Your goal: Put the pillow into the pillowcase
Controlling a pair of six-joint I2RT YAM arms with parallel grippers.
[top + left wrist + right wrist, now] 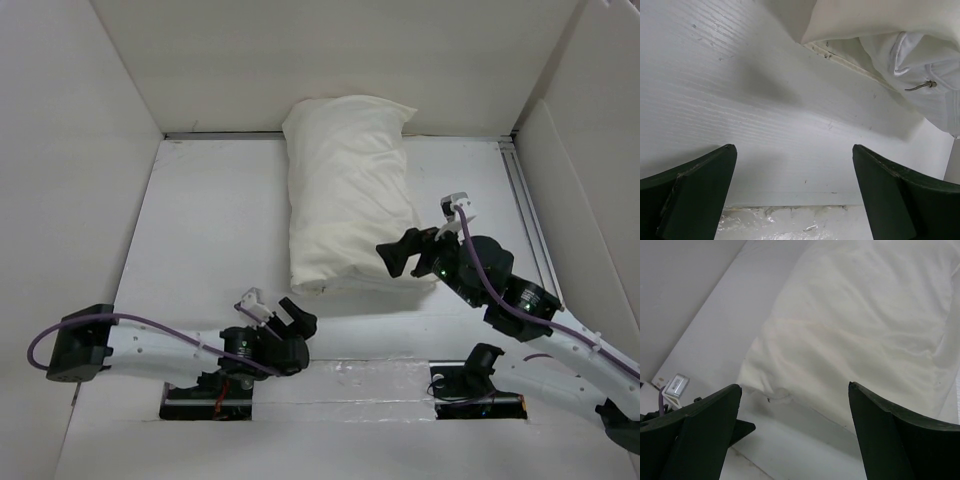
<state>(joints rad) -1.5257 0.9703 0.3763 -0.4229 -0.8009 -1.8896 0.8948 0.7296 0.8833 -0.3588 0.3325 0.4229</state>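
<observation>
The cream pillowcase (345, 190) lies plump in the middle of the white table, long side running from the back wall towards me. In the left wrist view its near open end (865, 17) shows the white pillow (920, 65) inside, with a small zip pull. My left gripper (275, 308) is open and empty, just in front of that near end, low over the table (792, 150). My right gripper (425, 232) is open and empty at the case's near right corner; its wrist view (794, 386) looks across the case (860, 325).
White walls (80, 150) close in the table on the left, back and right. A metal rail (525, 210) runs along the right side. A taped seam (380, 375) crosses the near edge by the arm bases.
</observation>
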